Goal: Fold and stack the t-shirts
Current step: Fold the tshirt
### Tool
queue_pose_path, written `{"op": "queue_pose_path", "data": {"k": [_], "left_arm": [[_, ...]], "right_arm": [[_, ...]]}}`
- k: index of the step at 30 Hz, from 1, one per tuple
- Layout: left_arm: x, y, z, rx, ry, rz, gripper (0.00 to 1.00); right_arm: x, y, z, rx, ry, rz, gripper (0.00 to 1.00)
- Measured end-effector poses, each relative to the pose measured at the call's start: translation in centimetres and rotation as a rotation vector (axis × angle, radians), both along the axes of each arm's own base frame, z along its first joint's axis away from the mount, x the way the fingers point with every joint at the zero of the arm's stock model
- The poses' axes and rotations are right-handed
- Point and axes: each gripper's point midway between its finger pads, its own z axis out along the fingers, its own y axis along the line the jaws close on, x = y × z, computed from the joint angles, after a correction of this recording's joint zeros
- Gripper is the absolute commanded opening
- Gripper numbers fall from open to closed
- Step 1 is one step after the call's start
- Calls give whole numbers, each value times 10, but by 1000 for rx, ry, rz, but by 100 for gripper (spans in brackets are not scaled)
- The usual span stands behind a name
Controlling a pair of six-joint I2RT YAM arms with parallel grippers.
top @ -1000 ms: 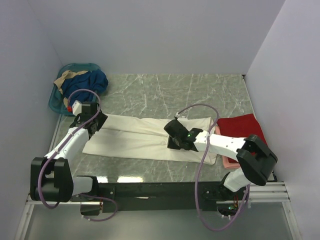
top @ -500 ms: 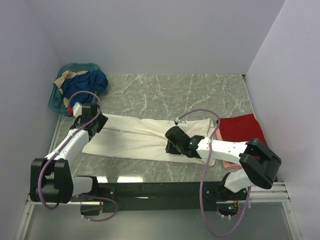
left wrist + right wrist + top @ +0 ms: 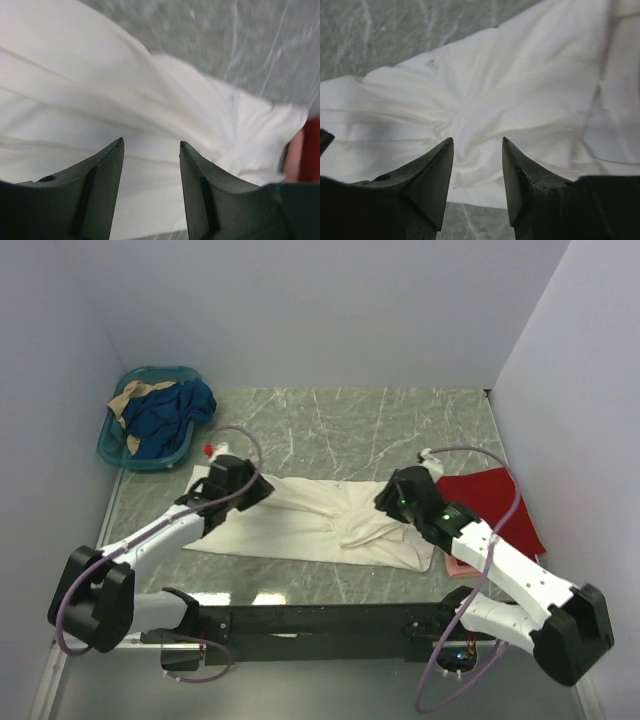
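I count three tees: one cream-white tee [image 3: 300, 525], then one red tee [image 3: 490, 500] and one pink tee [image 3: 457, 566] at 3 o'clock. One teal basket [image 3: 112, 450] at 10 o'clock.

Seen from above, the left gripper [image 3: 240, 485] and the right gripper [image 3: 403, 495] cover their own fingertips. Behind the right gripper, the pink t-shirt [image 3: 453, 566] shows only as a sliver. The rest lies under the red t-shirt [image 3: 490, 502] and the right arm [image 3: 500, 560]. In the left wrist view the cream t-shirt [image 3: 100, 100] ahead of the gripper is blurred and runs off the left edge.
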Motion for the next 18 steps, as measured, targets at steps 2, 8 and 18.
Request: {"op": "queue_pose_path", "data": {"k": [2, 8, 18], "left_arm": [[-18, -36, -10, 27, 17, -131, 55], [-66, -120, -39, 130, 70, -434, 59], [-98, -200, -46, 200, 37, -648, 61]], "right_arm": [[-4, -28, -5, -12, 13, -62, 51], [-29, -74, -51, -63, 156, -144, 52], [-33, -94, -70, -34, 245, -177, 52]]}}
